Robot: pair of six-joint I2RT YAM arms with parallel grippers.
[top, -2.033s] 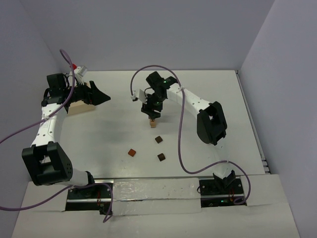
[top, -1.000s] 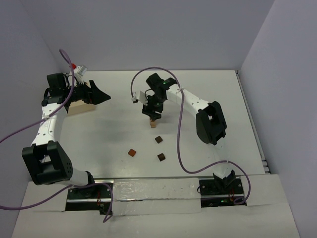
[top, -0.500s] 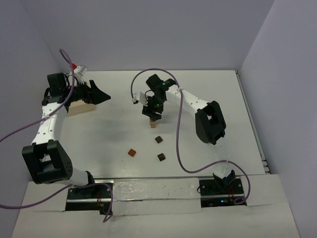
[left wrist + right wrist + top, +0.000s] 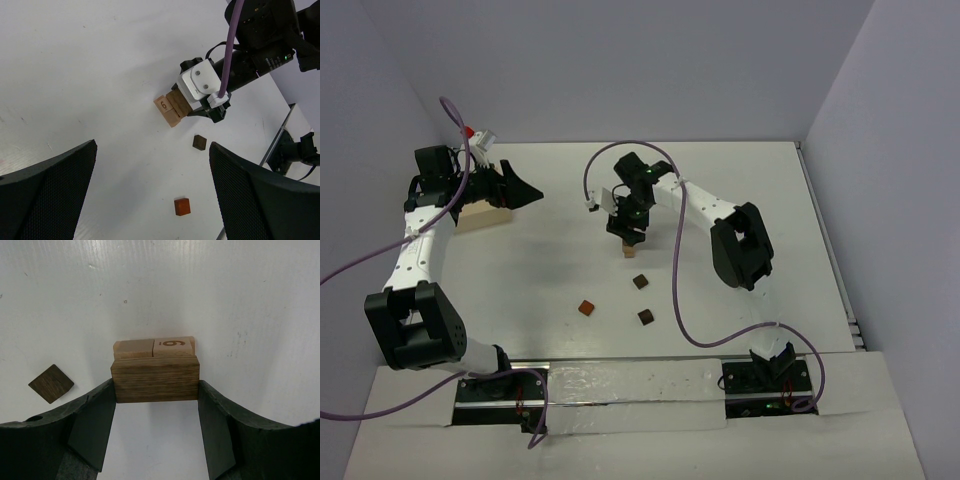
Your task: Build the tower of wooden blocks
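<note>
**Right gripper held a long dark block over two tan cubes**

Near the middle of the white table (image 4: 520,270), the right gripper (image 4: 628,228) pointed down at a slant. Its jaws were clamped on the two ends of a long dark brown block (image 4: 155,380). Directly under that block sat two tan cubes side by side and touching, one plain (image 4: 133,348) and one printed with a number (image 4: 173,346). Whether the long block rested on them or hung just above could not be told.

Three loose blocks lay nearer the arm bases: a dark cube (image 4: 640,281), a reddish cube (image 4: 586,307) and another dark cube (image 4: 646,317).

The left gripper (image 4: 527,196) was well apart at the far left, jaws fully spread and holding nothing, above a pale tan board (image 4: 480,215).

To place well, the long block should probably be centred across both cubes, lowered until seated flat, then released by a gentle parting of the jaws and a straight lift. A sideways drag could push the cubes apart.
</note>
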